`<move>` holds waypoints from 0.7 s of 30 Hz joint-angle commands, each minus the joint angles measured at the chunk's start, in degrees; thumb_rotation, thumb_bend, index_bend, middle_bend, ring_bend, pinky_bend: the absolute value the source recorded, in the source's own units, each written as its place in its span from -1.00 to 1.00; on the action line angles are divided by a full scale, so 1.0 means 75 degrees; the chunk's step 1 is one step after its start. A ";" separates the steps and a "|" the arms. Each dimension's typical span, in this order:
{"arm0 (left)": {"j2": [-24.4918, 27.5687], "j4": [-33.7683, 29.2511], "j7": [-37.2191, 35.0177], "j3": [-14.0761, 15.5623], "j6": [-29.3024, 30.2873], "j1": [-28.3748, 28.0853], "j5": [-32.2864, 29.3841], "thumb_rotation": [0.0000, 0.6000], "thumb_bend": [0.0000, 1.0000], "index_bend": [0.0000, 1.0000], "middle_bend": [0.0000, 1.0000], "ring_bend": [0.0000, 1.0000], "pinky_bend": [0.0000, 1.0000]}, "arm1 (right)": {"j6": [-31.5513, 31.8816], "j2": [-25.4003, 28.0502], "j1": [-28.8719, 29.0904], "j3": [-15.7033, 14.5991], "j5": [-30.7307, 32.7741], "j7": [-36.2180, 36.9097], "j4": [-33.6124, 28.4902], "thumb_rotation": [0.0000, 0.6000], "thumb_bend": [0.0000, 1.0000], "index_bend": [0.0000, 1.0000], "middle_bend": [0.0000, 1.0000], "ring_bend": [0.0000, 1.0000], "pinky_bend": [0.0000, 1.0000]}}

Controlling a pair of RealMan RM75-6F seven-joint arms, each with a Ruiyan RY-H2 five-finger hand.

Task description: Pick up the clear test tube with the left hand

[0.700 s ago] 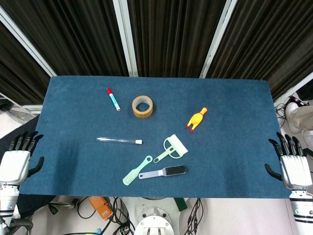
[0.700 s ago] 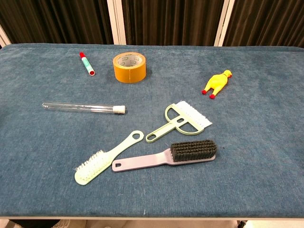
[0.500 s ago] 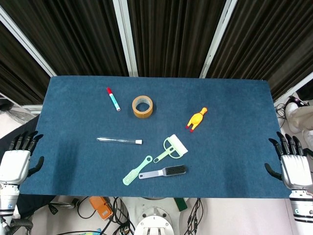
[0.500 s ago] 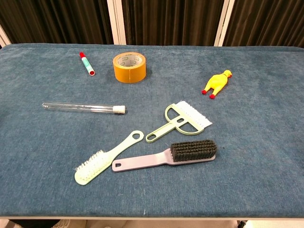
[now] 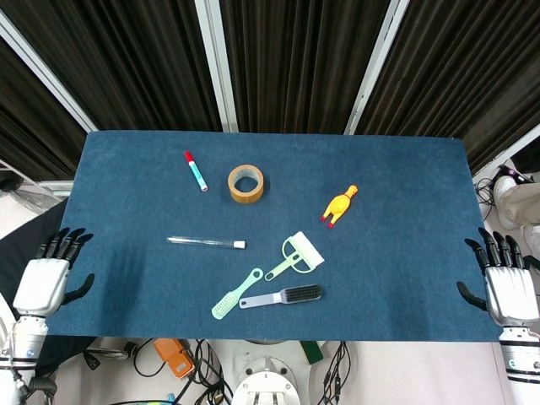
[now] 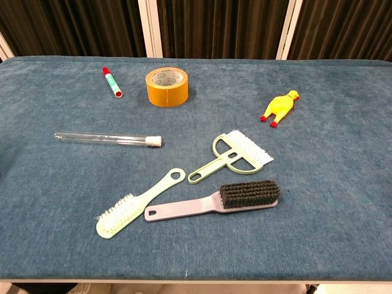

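Overhead, dark pleated curtains point(image 5: 295, 59) back the blue-clothed table point(image 5: 405, 261), both hands point(image 5: 42, 283) point(image 5: 506, 291) spread empty beside it.

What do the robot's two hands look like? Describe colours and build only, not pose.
Both the left hand and the right hand have a pale silver-white, boxy palm shell with slim black fingers and a black thumb. Each sits on a light-coloured wrist section banded with a dark ring. No markings are legible. The chest view shows neither hand.
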 commanded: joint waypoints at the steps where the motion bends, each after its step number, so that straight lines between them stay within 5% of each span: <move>1: -0.0062 -0.0287 0.0110 -0.0043 -0.0671 -0.0484 0.0066 1.00 -0.45 -0.74 -0.81 -0.95 -0.81 | -0.0023 0.0001 0.0008 -0.0007 0.0002 -0.0035 -0.0004 1.00 -0.29 -0.53 -0.77 -0.88 -1.00; 13: -0.0431 -0.1543 0.2250 -0.1019 -0.2533 -0.2162 -0.1476 1.00 -0.45 -0.68 -0.65 -0.90 -0.81 | -0.0180 0.0064 0.0040 -0.0041 0.0077 -0.0121 -0.0059 1.00 -0.29 -0.53 -0.77 -0.89 -1.00; 21: -0.1081 -0.1255 0.3044 -0.1228 -0.3080 -0.2940 -0.2390 1.00 -0.45 -0.45 -0.52 -0.83 -0.81 | -0.0241 0.0123 0.0045 -0.0023 0.0165 -0.0047 -0.0111 1.00 -0.29 -0.53 -0.77 -0.89 -1.00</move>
